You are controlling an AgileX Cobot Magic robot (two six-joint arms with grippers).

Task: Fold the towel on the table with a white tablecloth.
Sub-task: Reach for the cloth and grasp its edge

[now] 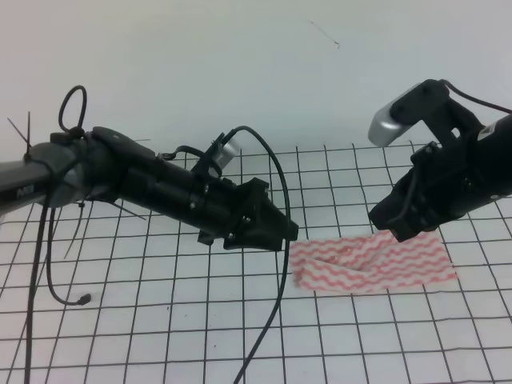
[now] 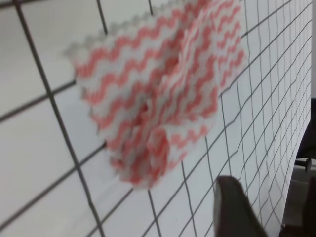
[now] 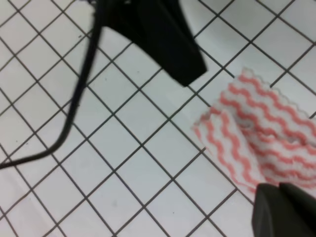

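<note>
The towel (image 1: 372,264) is seen lying on the white tablecloth (image 1: 160,320) right of centre, its long axis running left to right across the table (image 1: 96,352), its cloth rumpled and partly doubled over itself rather than flat; the left gripper (image 1: 280,232) is held just beside the towel's left short end, above the cloth, while the right gripper (image 1: 396,224) is poised over the towel's far edge toward its right half; each arm is thus judged nearer to its own end of the strip, and a fold along the long axis would likely be led from those two ends. In the left wrist view the towel (image 2: 163,94) is shown bunched, with a raised ridge through the middle; only a dark fingertip (image 2: 232,207) is caught at the bottom edge. In the right wrist view the towel's (image 3: 256,133) left end is seen, cut off at the frame's right side, with the left gripper (image 3: 190,69) above it and a cable (image 3: 79,94) trailing. Neither gripper is seen to hold anything; how far either pair of jaws is parted cannot be told, the fingers being dark, foreshortened and partly out of frame; part of the towel's far edge under the right arm is hidden.
</note>
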